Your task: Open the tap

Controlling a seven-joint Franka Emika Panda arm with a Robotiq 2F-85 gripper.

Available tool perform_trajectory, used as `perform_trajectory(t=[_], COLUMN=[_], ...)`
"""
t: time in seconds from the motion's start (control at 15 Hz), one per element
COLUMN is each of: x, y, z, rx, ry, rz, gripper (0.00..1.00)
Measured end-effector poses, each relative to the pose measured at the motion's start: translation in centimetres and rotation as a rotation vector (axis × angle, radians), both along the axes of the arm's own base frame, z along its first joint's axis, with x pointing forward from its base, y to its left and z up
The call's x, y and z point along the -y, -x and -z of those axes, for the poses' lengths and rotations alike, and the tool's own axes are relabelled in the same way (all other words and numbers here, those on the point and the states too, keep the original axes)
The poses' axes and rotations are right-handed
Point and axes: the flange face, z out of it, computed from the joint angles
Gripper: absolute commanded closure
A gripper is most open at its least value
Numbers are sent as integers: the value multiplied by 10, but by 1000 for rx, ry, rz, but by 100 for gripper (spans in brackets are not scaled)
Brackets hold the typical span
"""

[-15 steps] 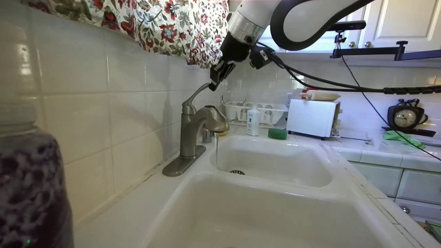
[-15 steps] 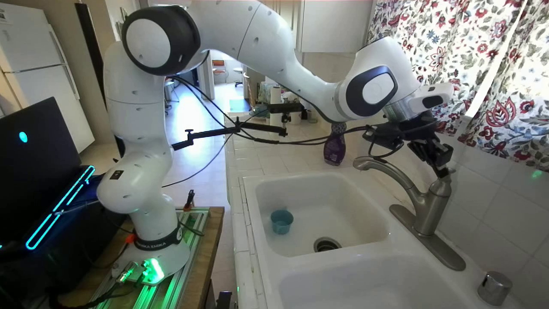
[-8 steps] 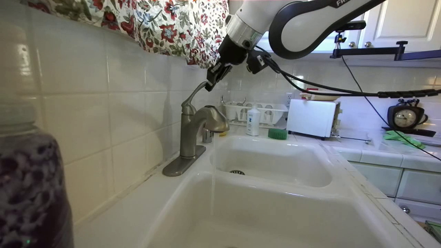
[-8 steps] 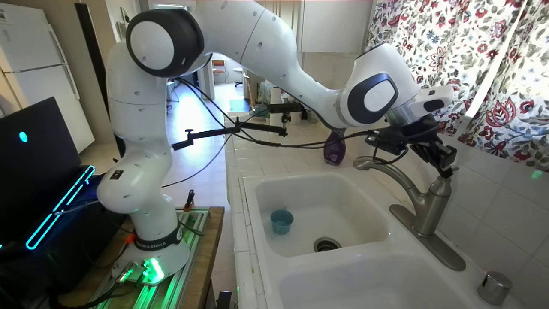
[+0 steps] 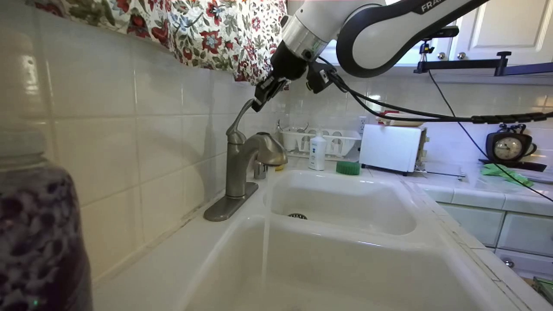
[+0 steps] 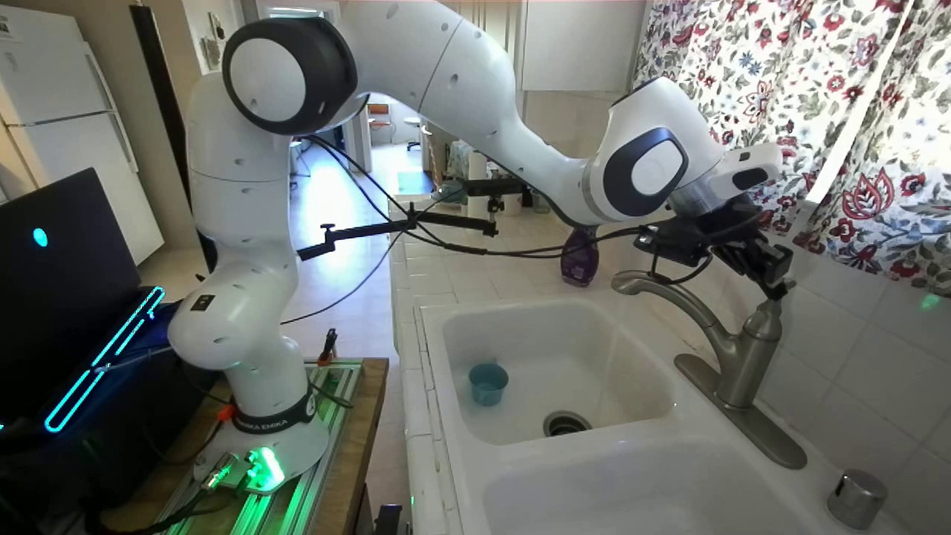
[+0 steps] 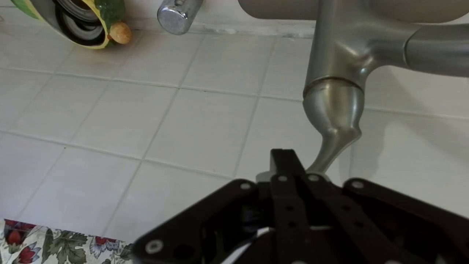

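The tap, a brushed grey-metal faucet, stands behind the sink in both exterior views (image 5: 235,172) (image 6: 743,371) and in the wrist view (image 7: 329,55). Its thin lever (image 5: 241,115) tilts up from the top of the column. A stream of water (image 5: 265,242) falls from the spout (image 5: 272,151) into the near basin. My gripper (image 5: 256,108) is at the tip of the lever, also in an exterior view (image 6: 775,291). In the wrist view the fingers (image 7: 282,157) are pressed together, and the lever's end is hidden behind them. No lever shows between the fingers.
The white double sink (image 6: 461,475) holds a blue cup (image 6: 488,384). A tiled wall and a floral curtain (image 5: 211,39) are close behind the gripper. A purple bottle (image 6: 579,256), dish rack (image 5: 341,142) and soap bottle (image 5: 317,152) stand nearby. A jar (image 5: 39,233) is in the foreground.
My gripper has moved slightly toward the wall, and the lever has tilted up and back with it. The water stream has become longer and now reaches into the near basin.
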Motion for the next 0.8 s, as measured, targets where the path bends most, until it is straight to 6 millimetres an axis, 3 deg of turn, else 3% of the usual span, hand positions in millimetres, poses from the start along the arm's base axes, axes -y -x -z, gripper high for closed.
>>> perform_trajectory(t=[0.27,0.33,0.53,0.8], x=[0,0,-4,-8], y=[1,2,15,43], z=[1,3,-6,-52], rx=[-19,-56,-175,-240], ry=[0,-4,-43,-119], rz=[9,24,46,77], gripper=[100,74,59,32])
